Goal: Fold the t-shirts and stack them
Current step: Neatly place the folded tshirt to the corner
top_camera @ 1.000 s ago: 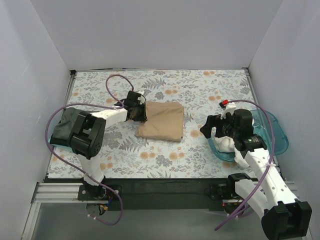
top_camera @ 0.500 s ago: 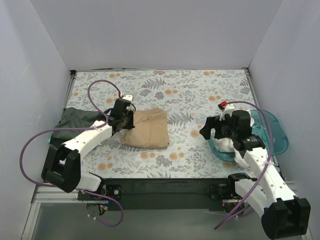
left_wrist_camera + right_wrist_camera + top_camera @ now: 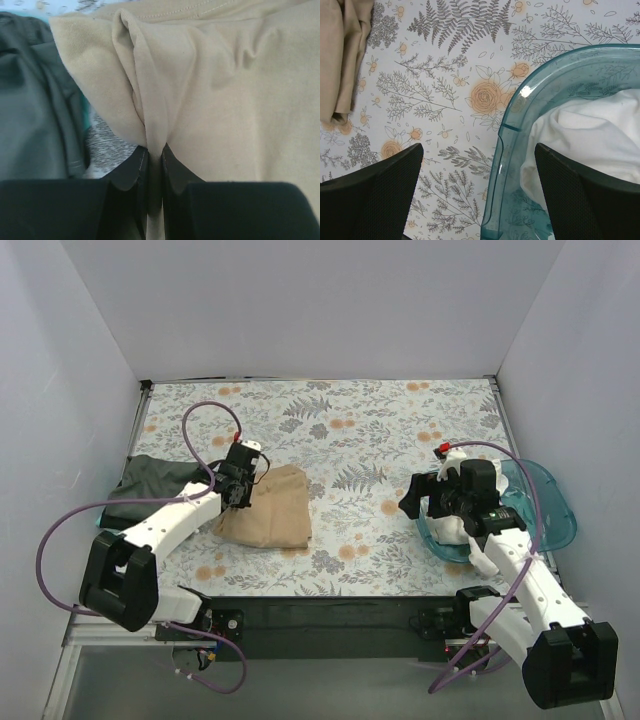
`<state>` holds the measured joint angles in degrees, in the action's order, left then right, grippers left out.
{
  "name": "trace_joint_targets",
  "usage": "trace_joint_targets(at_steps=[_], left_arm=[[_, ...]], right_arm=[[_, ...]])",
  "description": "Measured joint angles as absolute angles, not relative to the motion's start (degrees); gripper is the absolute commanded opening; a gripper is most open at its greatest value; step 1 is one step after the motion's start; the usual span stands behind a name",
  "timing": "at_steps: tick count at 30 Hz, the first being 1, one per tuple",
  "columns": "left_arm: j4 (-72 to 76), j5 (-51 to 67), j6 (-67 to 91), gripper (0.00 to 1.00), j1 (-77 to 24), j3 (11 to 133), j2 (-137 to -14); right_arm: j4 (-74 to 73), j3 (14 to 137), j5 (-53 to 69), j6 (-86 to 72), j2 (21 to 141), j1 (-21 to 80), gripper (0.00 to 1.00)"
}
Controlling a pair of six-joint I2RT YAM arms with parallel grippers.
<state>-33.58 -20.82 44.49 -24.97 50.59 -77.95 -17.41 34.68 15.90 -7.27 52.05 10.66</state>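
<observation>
Tightly, left gripper (image 3: 155, 165) pinches a soft ridge of tan t-shirt (image 3: 235, 100).

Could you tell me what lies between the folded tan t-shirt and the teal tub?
Only bare floral table covering separates tan t-shirt from teal tub; the right wrist view shows it.

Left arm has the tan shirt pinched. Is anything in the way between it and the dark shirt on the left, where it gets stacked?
Nothing visible. The left gripper is shut on a fold of the tan shirt, and only a narrow strip of floral covering separates it from the dark shirt.
</observation>
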Motion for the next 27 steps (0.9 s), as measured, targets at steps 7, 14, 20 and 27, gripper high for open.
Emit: trace_joint_targets(at_steps=[7, 14, 20, 27], left_arm=[[-33.01, -30.33, 35.4, 0.0, -24.49, 46.35, -67.13], [-28.64, -34.63, 28.18, 0.0, -23.09, 46.15, -59.4], [-26.44, -40.38, 21.56, 0.0, -22.02, 46.15, -59.83], [-26.5, -42.61, 16.8, 0.0, -21.43, 47.44, -55.9]], right_arm=[[-16.64, 34.5, 15.42, -7.29, 53.32, 10.63, 0.98], [-16.4, 33.93, 14.92, -7.33, 53.32, 10.57, 0.98], [-16.27, 33.8, 14.68, -7.35, 53.41, 10.57, 0.98], [-16.12, 32.99, 14.0, -7.55, 54.06, 10.5, 0.98]])
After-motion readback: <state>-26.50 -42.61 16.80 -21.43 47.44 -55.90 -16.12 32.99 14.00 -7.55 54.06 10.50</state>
